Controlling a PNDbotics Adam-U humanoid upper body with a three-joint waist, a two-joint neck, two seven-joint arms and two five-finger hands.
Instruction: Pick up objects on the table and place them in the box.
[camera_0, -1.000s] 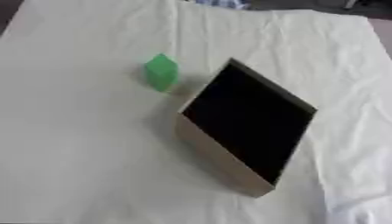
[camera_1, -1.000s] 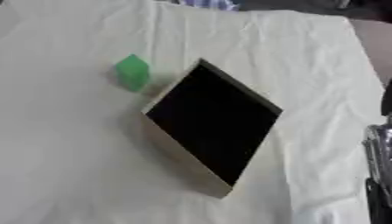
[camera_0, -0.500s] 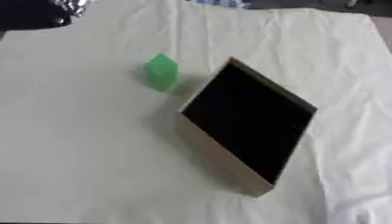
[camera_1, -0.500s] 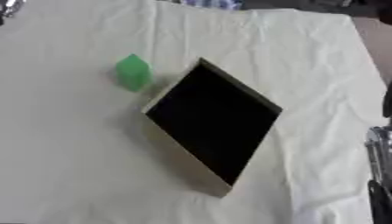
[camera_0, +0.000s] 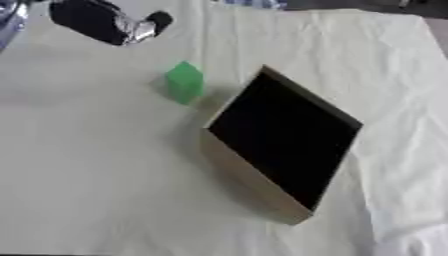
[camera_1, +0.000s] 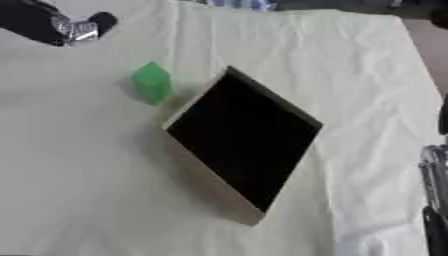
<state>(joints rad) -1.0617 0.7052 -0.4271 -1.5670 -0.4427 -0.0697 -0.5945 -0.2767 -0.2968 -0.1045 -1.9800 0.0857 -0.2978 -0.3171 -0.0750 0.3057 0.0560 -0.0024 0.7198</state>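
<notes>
A small green block (camera_0: 185, 82) stands on the cream cloth, just left of the box's far corner. The box (camera_0: 243, 181) is tan-walled and dark inside, lying askew in the middle with nothing visible in it. My left hand (camera_0: 103, 21), black with silver parts, hovers at the upper left, up and to the left of the green block and apart from it; it is blurred. My right hand (camera_1: 433, 200) shows only at the right edge of the right eye view, fingers upright and straight, holding nothing.
The cream cloth (camera_0: 79, 165) covers the whole table, with wrinkles at the lower right. A blue-striped thing (camera_0: 254, 4) lies at the far edge. Wide bare cloth lies left of and in front of the box.
My left hand has come in from the upper left corner and moved down and right toward the green block. The block, the box and my right hand have not moved.
</notes>
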